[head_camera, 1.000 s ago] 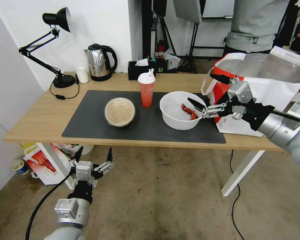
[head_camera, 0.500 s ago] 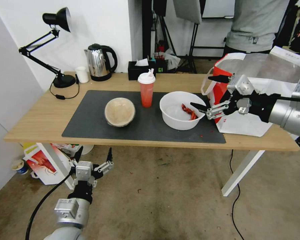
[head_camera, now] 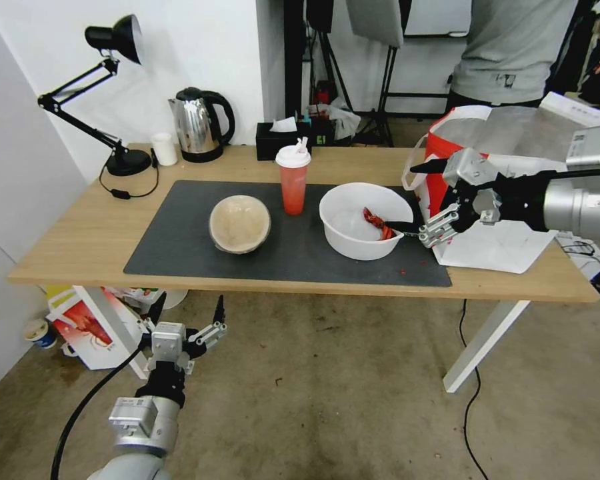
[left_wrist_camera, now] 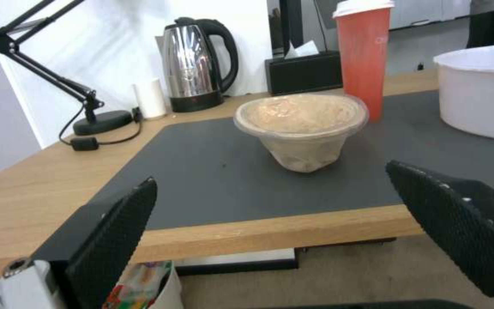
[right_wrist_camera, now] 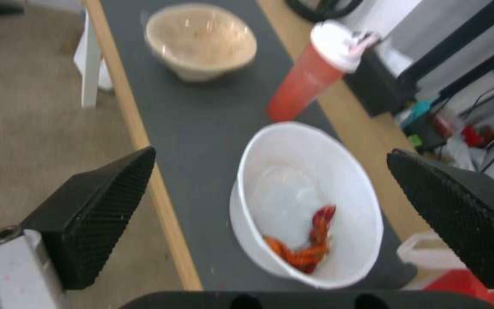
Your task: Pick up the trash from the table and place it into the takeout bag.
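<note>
On the table (head_camera: 80, 247) lies a dark mat (head_camera: 180, 247) holding the trash: a beige bowl (head_camera: 239, 223), a red lidded cup (head_camera: 293, 179) and a large white bowl (head_camera: 353, 230) with red scraps (head_camera: 378, 223). The takeout bag (head_camera: 507, 240) stands open at the right end. My right gripper (head_camera: 401, 197) is open between bag and white bowl, its lower fingertip well above the bowl's right rim. The right wrist view looks down on the white bowl (right_wrist_camera: 307, 201), with the right gripper (right_wrist_camera: 271, 152) holding nothing. My left gripper (head_camera: 189, 308) is open in front of the table's front edge, facing the beige bowl (left_wrist_camera: 301, 124).
A desk lamp (head_camera: 113, 100), kettle (head_camera: 197, 123), small white cup (head_camera: 163, 148) and black tissue box (head_camera: 283, 140) line the table's back edge. A smaller red-and-white bag (head_camera: 90, 327) sits on the floor under the left end. A person (head_camera: 513, 47) stands behind the takeout bag.
My right gripper has sunk lower and turned, bringing the lower finger down toward the white bowl's rim. The left arm has not moved.
</note>
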### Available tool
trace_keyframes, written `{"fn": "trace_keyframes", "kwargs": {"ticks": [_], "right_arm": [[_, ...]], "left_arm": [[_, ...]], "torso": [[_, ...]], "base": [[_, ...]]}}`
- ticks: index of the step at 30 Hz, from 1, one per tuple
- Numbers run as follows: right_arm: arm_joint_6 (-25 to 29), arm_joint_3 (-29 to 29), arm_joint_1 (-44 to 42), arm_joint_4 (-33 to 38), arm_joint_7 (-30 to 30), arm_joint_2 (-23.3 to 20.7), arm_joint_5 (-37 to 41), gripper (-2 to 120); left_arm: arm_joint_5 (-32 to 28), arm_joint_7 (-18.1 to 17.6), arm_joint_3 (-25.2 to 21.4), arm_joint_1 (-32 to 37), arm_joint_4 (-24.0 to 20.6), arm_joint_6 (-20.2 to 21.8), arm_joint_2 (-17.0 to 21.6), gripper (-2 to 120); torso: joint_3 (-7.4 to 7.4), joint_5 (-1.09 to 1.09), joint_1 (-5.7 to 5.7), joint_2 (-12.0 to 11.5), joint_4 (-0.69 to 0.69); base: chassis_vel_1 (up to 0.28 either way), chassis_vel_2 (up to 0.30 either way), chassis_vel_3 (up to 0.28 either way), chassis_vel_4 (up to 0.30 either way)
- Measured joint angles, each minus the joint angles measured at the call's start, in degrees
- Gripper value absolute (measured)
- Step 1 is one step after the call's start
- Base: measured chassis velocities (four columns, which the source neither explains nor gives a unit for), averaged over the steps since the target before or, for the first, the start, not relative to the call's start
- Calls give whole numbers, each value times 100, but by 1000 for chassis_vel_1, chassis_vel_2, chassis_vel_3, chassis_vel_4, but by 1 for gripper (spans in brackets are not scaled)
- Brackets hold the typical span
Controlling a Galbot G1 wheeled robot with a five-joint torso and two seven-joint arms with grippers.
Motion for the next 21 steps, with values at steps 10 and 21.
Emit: {"fn": "trace_keyframes", "kwargs": {"ticks": [10,21], "right_arm": [[85,1753,-2035,-362,8,-640,-13,100],[67,3327,-3796,-981,27,-1419,42,100]], "left_arm": [[0,0,0,1,0,0,0,100],[0,0,1,0,0,0,0,100]], "torso": [[0,1,-1,0,3],[1,-1,0,0,3]], "base": [[0,0,0,0],[0,0,0,0]]}}
